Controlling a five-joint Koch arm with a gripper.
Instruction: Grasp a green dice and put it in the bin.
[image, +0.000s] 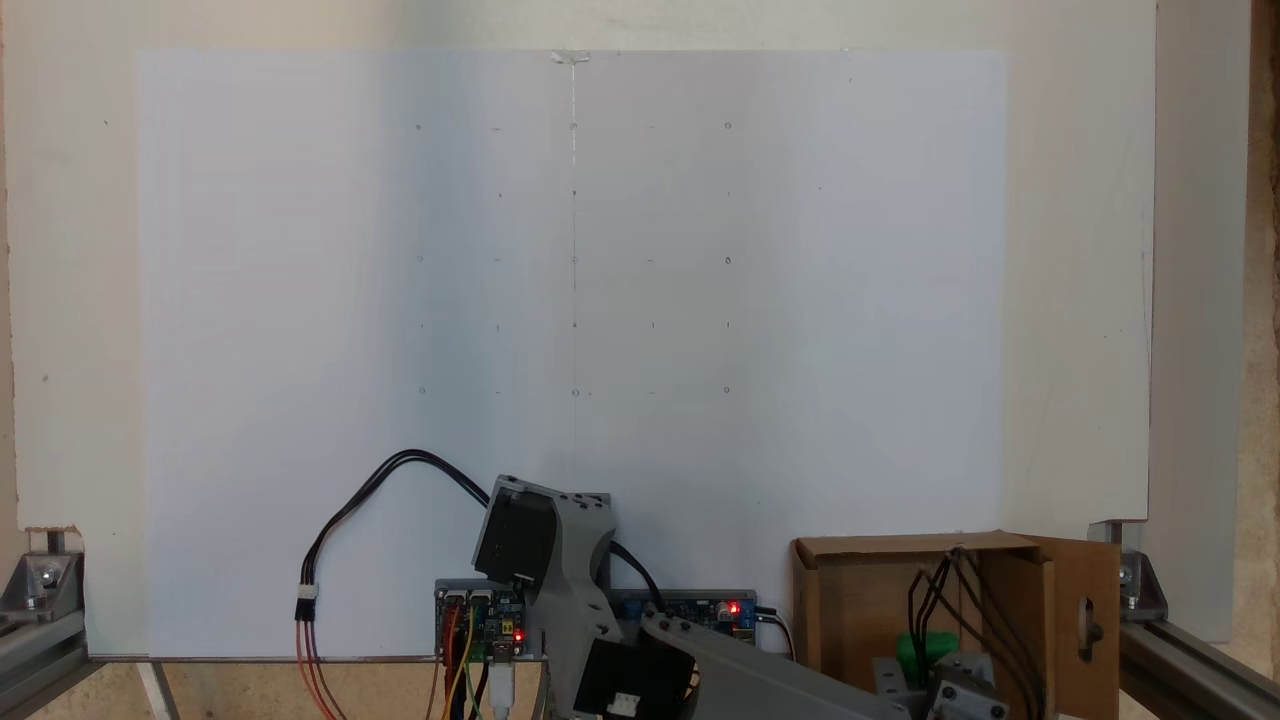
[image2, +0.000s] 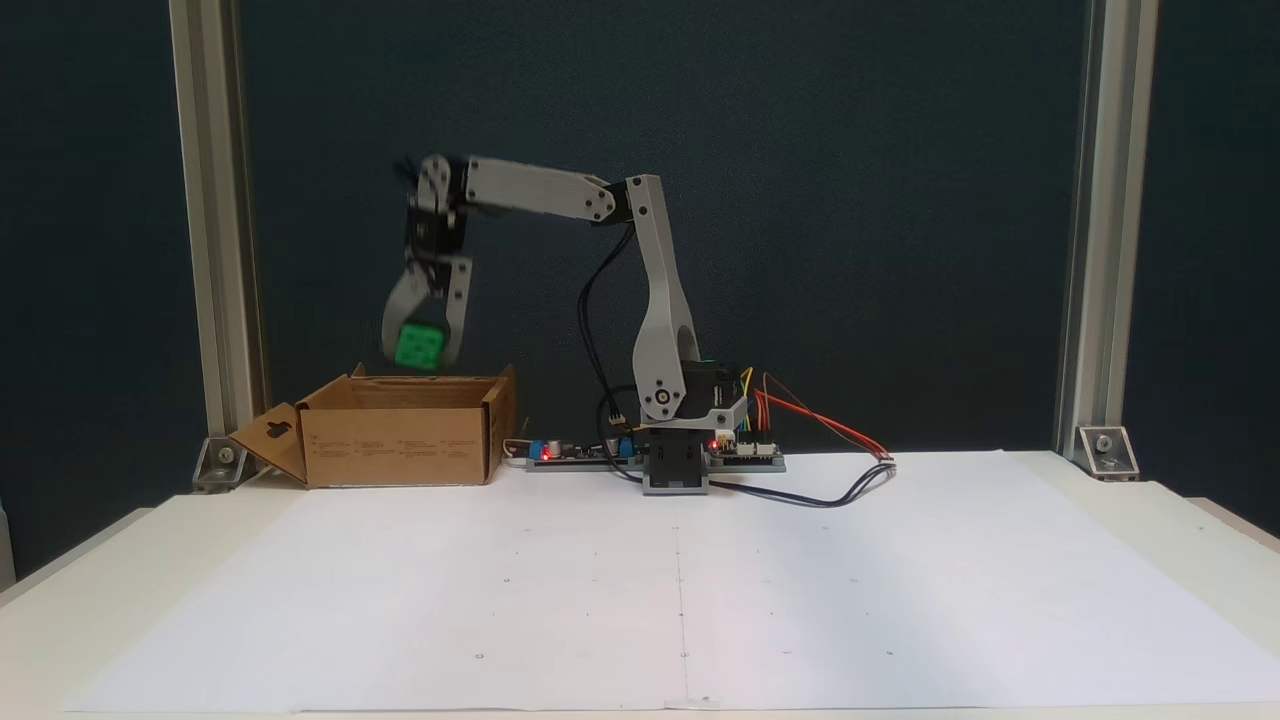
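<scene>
**Now drop the dice in the box**

Now the hand (image2: 424, 345) grips the green dice (image2: 419, 346) just above the bin (image2: 400, 443), at the left of a fixed view. Best to let go only when it hangs over the middle. The view from above shows the dice (image: 925, 648) inside the bin's (image: 1050, 620) walls, lower right.

Box (image2: 400, 440) top stands open, flaps (image2: 268, 440) folded outward; the cube (image2: 419, 346) held above the opening has a clear drop. White sheet (image2: 680, 580) unobstructed; cables (image2: 830, 480) lie by the base.
</scene>
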